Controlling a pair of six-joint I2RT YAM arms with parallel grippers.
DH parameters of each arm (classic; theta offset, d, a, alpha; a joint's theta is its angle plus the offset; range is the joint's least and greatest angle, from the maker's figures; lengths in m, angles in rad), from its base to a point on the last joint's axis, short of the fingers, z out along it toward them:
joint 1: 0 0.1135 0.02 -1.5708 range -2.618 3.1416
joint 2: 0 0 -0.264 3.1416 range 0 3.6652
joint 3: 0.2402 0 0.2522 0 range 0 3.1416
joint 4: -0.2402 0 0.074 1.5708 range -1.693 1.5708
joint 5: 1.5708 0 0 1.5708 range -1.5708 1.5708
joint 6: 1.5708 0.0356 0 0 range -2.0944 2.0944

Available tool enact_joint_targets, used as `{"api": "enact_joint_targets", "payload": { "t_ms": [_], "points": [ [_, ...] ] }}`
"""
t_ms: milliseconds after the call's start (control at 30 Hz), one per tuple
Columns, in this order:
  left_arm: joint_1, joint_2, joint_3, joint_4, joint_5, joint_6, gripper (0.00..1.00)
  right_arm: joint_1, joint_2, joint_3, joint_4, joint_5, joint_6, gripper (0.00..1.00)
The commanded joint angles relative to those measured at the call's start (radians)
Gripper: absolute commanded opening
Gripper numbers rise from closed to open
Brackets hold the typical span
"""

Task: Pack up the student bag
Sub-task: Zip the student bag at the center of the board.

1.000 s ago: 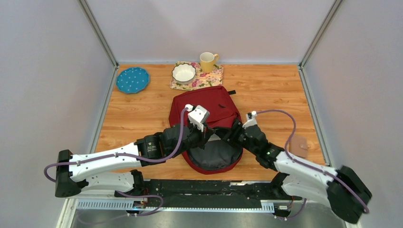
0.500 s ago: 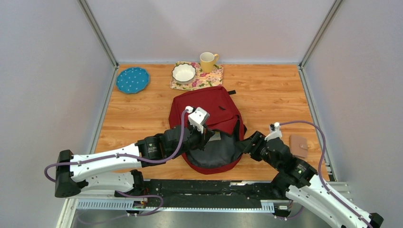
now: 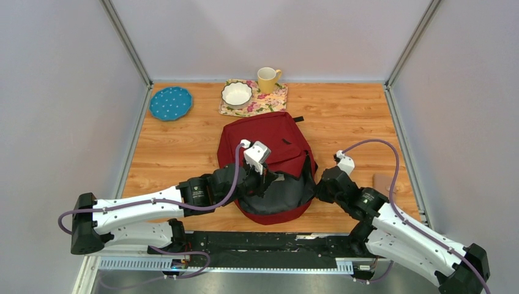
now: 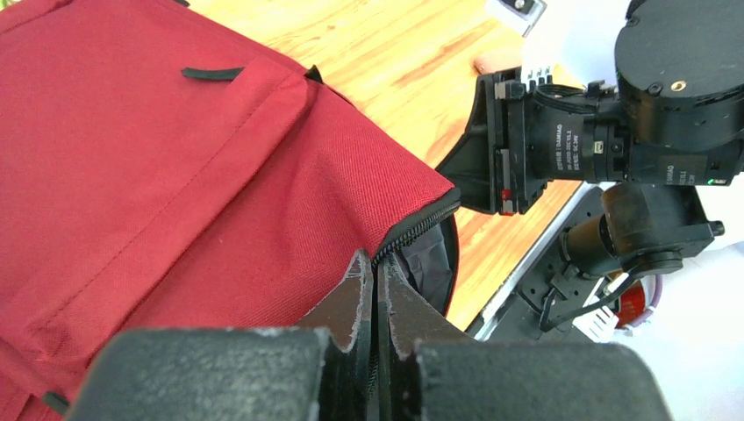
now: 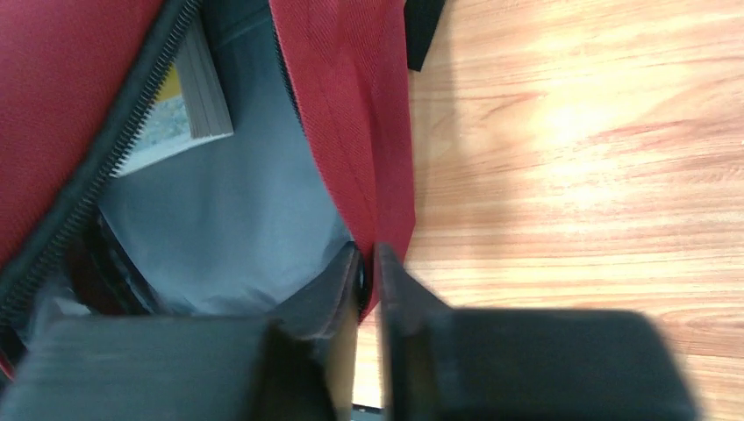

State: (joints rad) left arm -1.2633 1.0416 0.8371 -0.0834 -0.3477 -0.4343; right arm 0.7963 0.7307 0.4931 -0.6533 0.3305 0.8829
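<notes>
Behind student bag (image 3: 269, 131), bowl (image 3: 236, 94), mug (image 3: 266, 79), blue plate (image 3: 171, 103)

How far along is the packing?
Done: a book lies inside the open bag. In hand: the left gripper and right gripper each pinch the opening's rim. Left: zipping.

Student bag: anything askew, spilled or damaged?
Nothing stands out. The student bag lies flat, unzipped; the left hand pinches its zipper edge, the right hand its red rim, and a book sits inside, nothing spilled.
</notes>
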Motion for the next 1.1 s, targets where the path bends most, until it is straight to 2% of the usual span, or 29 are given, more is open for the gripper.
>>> {"api": "enact_joint_targets", "payload": {
  "t_ms": [0, 33, 233, 300, 333, 367, 400, 467, 500, 600, 700, 767, 800, 833, 867, 933, 1067],
  "points": [
    [-0.004, 0.02, -0.023, 0.053, 0.068, -0.041, 0.0, 0.003, -0.065, 0.024, 0.021, 0.058, -0.019, 0.08],
    [-0.005, 0.032, -0.041, 0.059, 0.081, -0.05, 0.0, 0.003, -0.083, 0.019, 0.015, 0.065, -0.019, 0.01],
    [-0.004, 0.121, -0.078, 0.062, 0.17, -0.129, 0.0, 0.003, -0.226, -0.014, -0.057, 0.111, 0.008, 0.0],
    [-0.004, 0.149, -0.072, 0.041, 0.205, -0.147, 0.05, 0.003, -0.243, -0.024, -0.058, 0.101, 0.022, 0.0],
    [-0.005, 0.164, -0.064, 0.012, 0.21, -0.155, 0.13, 0.004, -0.247, -0.031, -0.057, 0.096, 0.025, 0.0],
    [-0.005, 0.166, -0.069, 0.011, 0.235, -0.159, 0.26, 0.004, -0.248, -0.034, -0.058, 0.09, 0.028, 0.0],
    [-0.007, 0.164, -0.072, 0.01, 0.248, -0.159, 0.5, 0.003, -0.249, -0.036, -0.06, 0.082, 0.034, 0.0],
    [-0.005, 0.16, -0.057, -0.034, 0.282, -0.15, 0.61, 0.003, -0.248, -0.039, -0.065, 0.076, 0.039, 0.0],
    [-0.01, 0.138, -0.041, -0.071, 0.277, -0.15, 0.7, 0.003, -0.248, -0.039, -0.066, 0.073, 0.036, 0.0],
    [-0.01, 0.022, -0.065, -0.073, 0.26, -0.144, 0.72, 0.003, -0.26, -0.027, -0.078, 0.073, 0.034, 0.0],
    [-0.011, -0.096, -0.069, -0.101, 0.199, -0.115, 0.72, 0.003, -0.272, -0.015, -0.08, 0.058, 0.034, 0.05],
    [-0.01, -0.144, -0.076, -0.134, 0.135, -0.093, 0.73, 0.003, -0.274, -0.005, -0.081, 0.038, 0.042, 0.17],
    [-0.01, -0.185, -0.078, -0.154, 0.112, -0.09, 0.73, 0.001, -0.278, 0.008, -0.081, 0.019, 0.045, 0.25],
    [-0.011, -0.202, -0.082, -0.198, 0.084, -0.086, 0.73, 0.003, -0.281, 0.019, -0.085, 0.012, 0.048, 0.4],
    [-0.011, -0.218, -0.084, -0.222, 0.031, -0.086, 0.73, 0.004, -0.289, 0.031, -0.095, 0.001, 0.056, 0.44],
    [-0.011, -0.253, -0.101, -0.277, -0.014, -0.093, 0.73, 0.004, -0.315, 0.062, -0.082, -0.028, 0.05, 0.49],
    [-0.011, -0.282, -0.124, -0.36, -0.152, -0.138, 0.74, 0.003, -0.298, 0.047, 0.139, -0.189, 0.037, 0.49]
  ]
}}
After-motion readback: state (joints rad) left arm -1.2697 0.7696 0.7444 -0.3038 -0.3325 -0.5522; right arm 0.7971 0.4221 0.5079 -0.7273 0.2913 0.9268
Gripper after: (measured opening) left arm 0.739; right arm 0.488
